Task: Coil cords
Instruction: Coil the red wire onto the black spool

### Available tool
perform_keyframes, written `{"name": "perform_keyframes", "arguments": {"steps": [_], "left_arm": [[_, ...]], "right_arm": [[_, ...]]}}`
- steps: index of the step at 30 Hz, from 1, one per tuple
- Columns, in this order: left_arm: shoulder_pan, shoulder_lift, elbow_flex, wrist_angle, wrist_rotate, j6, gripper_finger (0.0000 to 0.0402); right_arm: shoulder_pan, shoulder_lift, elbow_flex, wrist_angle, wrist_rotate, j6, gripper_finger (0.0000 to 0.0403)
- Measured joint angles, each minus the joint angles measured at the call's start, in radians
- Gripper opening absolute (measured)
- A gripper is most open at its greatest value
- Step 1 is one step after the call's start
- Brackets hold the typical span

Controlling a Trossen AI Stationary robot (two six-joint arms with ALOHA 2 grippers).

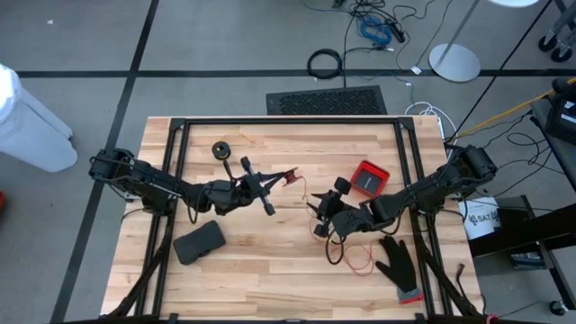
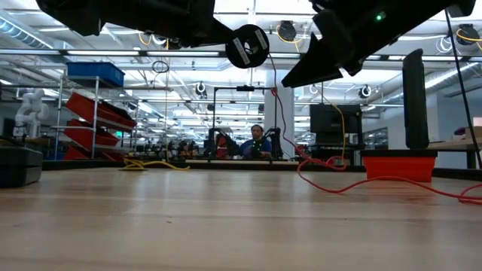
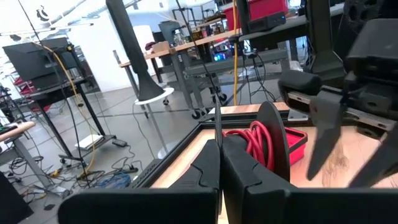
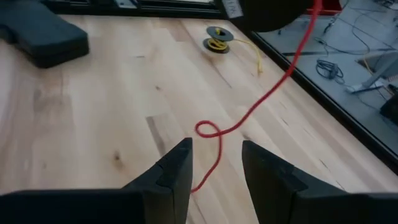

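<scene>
My left gripper (image 1: 277, 180) is over the table's middle, shut on a small black spool (image 3: 273, 140) wound with red cord (image 3: 255, 142), held high above the table (image 2: 248, 45). The red cord (image 2: 282, 113) hangs from the spool to the table, makes a small loop (image 4: 208, 129) and trails off in slack curves (image 1: 346, 256). My right gripper (image 4: 214, 168) is open just right of the spool, its fingers on either side of the cord lying below, not touching it. The yellow-tan cord's spool (image 1: 220, 149) lies flat at the far left, a short tail (image 4: 255, 56) beside it. My left gripper pinches one thin round flange of the spool (image 3: 217, 127) by its edge between its two shut fingers (image 3: 205, 171). The fingers come level from the table's left. The spool is lifted clear, its axis level, and the red cord hangs slack from it.
A black case (image 1: 198, 241) lies near left. A red box (image 1: 369, 178) stands right of the middle, and a black glove (image 1: 396, 261) lies near right. A black frame (image 1: 288, 123) runs round the tabletop. A person sits far behind the table (image 2: 257, 141).
</scene>
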State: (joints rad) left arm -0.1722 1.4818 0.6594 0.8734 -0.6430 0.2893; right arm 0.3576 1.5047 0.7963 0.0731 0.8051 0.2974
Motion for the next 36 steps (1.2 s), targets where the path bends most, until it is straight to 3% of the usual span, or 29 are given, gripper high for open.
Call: {"name": "perform_keyframes", "arguments": {"steps": [12,20,32,36], "left_arm": [[0.0,0.0,0.0,0.0,0.04,-0.023,0.0],[-0.001,0.0,0.0,-0.004,0.04,-0.023,0.0],[-0.001,0.0,0.0,-0.028,0.039,-0.024,0.0],[-0.001,0.0,0.0,-0.028,0.039,-0.025,0.0]], "right_arm": [[-0.044,0.064,0.0,-0.013,-0.076,0.024,0.0125],[-0.093,0.138,0.0,0.026,-0.069,0.025,0.0122],[-0.075,0.134,0.0,0.006,-0.11,0.008,0.0014],[-0.075,0.134,0.0,-0.071,-0.159,0.053,0.0003]]}}
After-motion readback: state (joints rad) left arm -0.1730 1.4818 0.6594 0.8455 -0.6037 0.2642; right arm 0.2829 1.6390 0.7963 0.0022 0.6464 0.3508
